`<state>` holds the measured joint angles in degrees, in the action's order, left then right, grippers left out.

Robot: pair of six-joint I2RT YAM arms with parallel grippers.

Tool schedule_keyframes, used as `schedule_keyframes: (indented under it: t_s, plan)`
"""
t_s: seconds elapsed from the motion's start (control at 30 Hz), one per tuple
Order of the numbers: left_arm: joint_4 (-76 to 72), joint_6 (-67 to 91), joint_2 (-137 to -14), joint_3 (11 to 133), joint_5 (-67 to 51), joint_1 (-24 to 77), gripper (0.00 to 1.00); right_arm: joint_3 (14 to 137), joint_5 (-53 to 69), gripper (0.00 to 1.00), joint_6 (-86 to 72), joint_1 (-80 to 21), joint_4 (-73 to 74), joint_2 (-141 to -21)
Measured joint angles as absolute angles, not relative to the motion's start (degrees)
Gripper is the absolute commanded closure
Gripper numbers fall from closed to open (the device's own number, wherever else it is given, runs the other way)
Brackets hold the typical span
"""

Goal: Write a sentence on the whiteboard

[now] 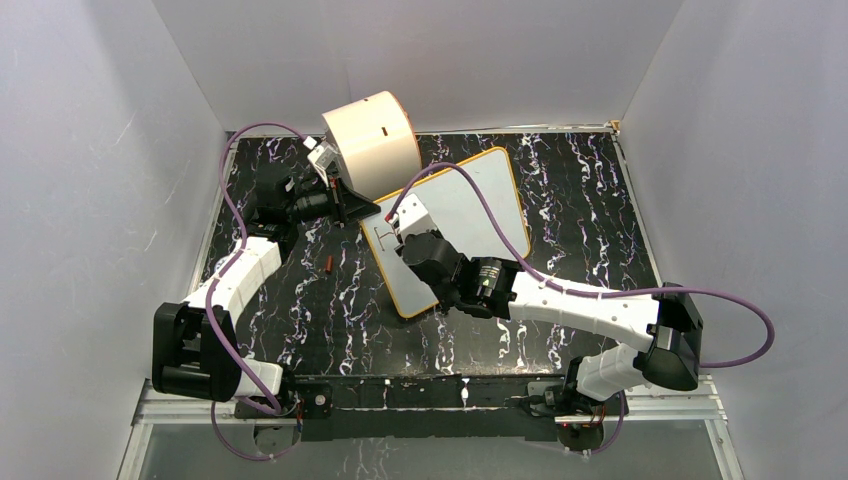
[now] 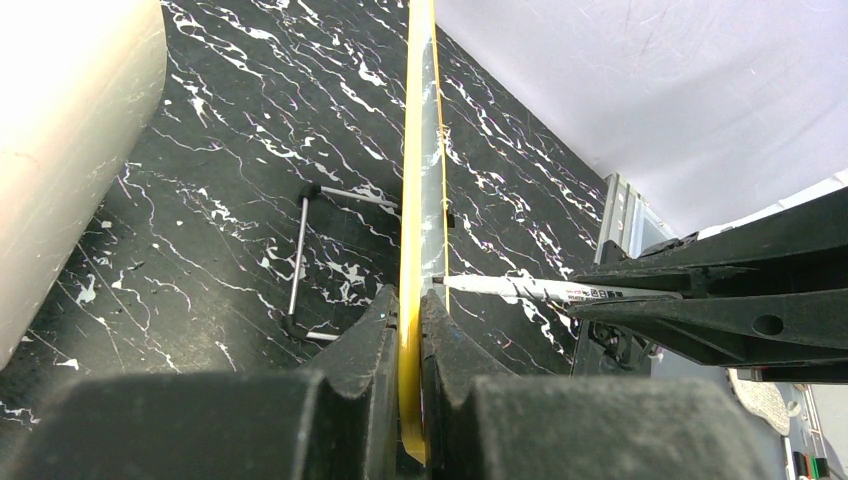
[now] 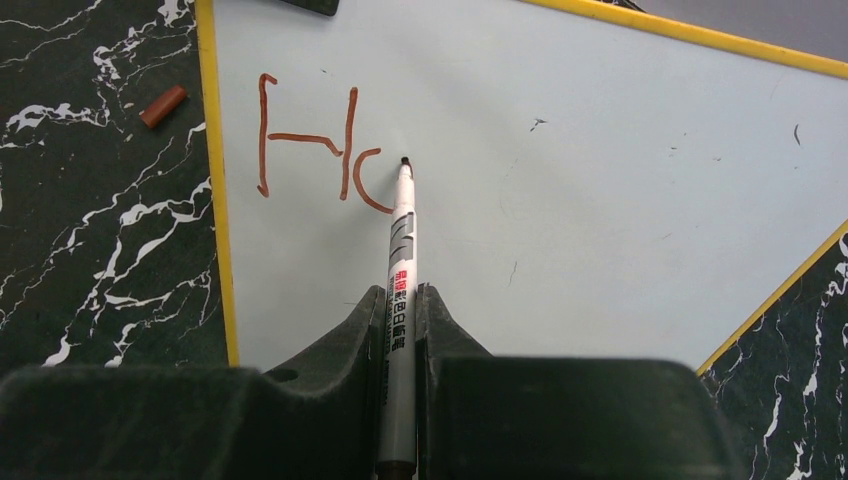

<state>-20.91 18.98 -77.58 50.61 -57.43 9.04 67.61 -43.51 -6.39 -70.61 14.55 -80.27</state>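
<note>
1. The marker [image 3: 402, 260] is clamped between the fingers of the right gripper [image 3: 400, 300]; whether its tip touches cannot be told.
2. The sentence [image 3: 310, 145] is judged barely begun: an "H" and an unclosed "o".
3. A small curved stroke, lightly pressed, is called for next.
4. The whiteboard [image 3: 600, 200], mid-table, is gripped by its left rim in the left gripper [image 2: 410, 310].
5. Bare board is left rightward; the cap [image 3: 163, 105] lies just left of the rim.

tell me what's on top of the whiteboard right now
The whiteboard carries red-brown lettering, an H and an unfinished curve, with the marker tip beside that curve, held by the right gripper. The gripper body hides the board's near strip.
</note>
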Motion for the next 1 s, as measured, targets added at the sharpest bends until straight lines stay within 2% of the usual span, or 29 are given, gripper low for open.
schedule_keyframes:
  t_s: [1.0]
  plan:
    - [-20.51, 18.48, -77.58, 50.63, -56.97, 9.08, 1.00, 67.70, -38.63, 1.00, -5.65, -70.15, 13.52, -80.25]
